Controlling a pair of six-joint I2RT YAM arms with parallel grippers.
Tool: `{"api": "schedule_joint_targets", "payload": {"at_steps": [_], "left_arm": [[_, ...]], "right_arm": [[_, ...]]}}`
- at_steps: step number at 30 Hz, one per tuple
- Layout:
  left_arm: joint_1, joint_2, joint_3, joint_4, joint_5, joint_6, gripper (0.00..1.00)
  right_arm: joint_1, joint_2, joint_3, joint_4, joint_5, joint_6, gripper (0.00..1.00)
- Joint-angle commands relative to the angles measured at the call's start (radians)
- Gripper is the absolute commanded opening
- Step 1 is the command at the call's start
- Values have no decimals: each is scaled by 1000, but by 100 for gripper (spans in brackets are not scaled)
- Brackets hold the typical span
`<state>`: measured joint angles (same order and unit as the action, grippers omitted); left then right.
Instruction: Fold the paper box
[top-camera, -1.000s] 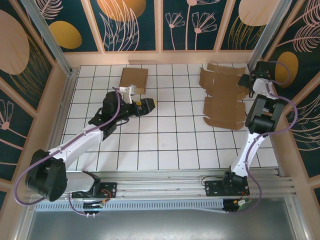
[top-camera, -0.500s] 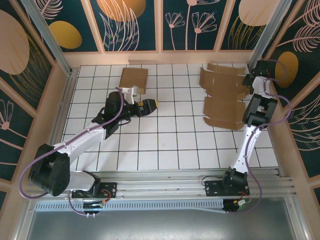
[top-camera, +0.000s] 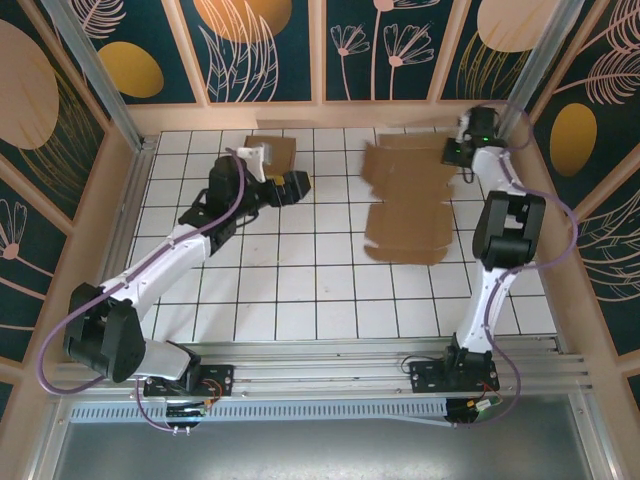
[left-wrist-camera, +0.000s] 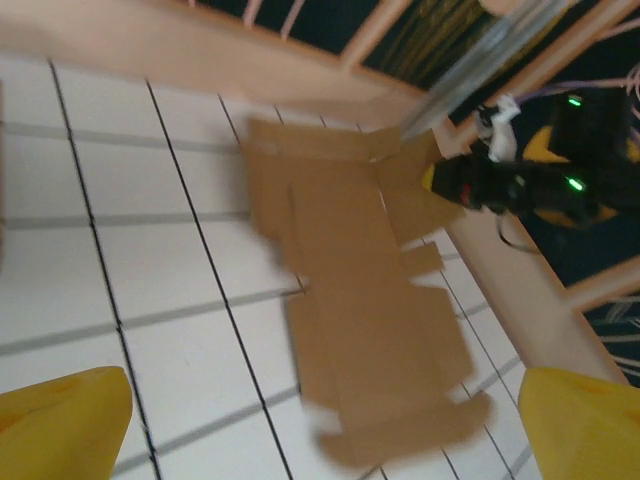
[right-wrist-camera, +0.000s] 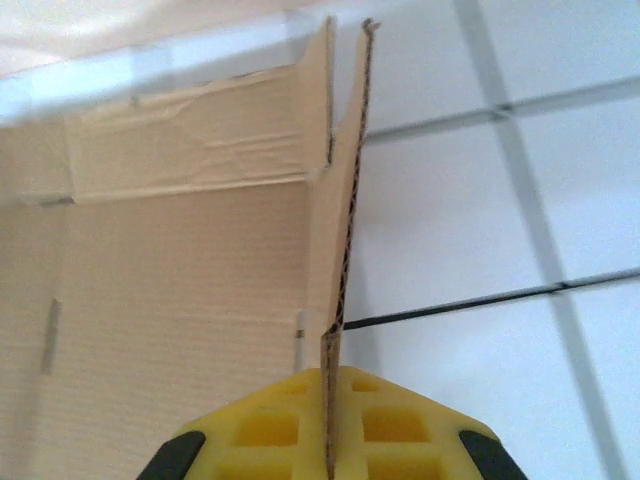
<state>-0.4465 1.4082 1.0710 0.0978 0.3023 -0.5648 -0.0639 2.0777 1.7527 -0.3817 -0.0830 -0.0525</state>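
The left gripper (top-camera: 297, 184) hung wide open over the table (top-camera: 330, 290), left of centre and facing the box, probably waiting to help. The box (top-camera: 405, 205), a flat blank, lay right of centre toward the far side, its long axis running from the far edge toward the arms. The right gripper (right-wrist-camera: 328, 445) was pinched on its far-right flap, held edge-on, likely to drag or raise it.

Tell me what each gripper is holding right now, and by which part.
Right gripper pinches the unfolded paper box by an upturned edge flap; left gripper is open, holding nothing.
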Motion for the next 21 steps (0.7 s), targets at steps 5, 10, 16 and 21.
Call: {"api": "schedule_joint_targets", "payload": {"at_steps": [5,10,16,21], "left_arm": [[156,21,104,-119,-7,304,98],[166,72,161,-222,107,661,98],[167,180,308,-227,466,982,98],[167,381,542,-354,590,1143,99]], "right_arm": [[220,-435,-411,285,-150,-96,0],[322,-666,-612,386,-216,-164,0],[345,-841,-740,470,-297,-202,0],[363,-861,-744,473,-369,-211,0]]}}
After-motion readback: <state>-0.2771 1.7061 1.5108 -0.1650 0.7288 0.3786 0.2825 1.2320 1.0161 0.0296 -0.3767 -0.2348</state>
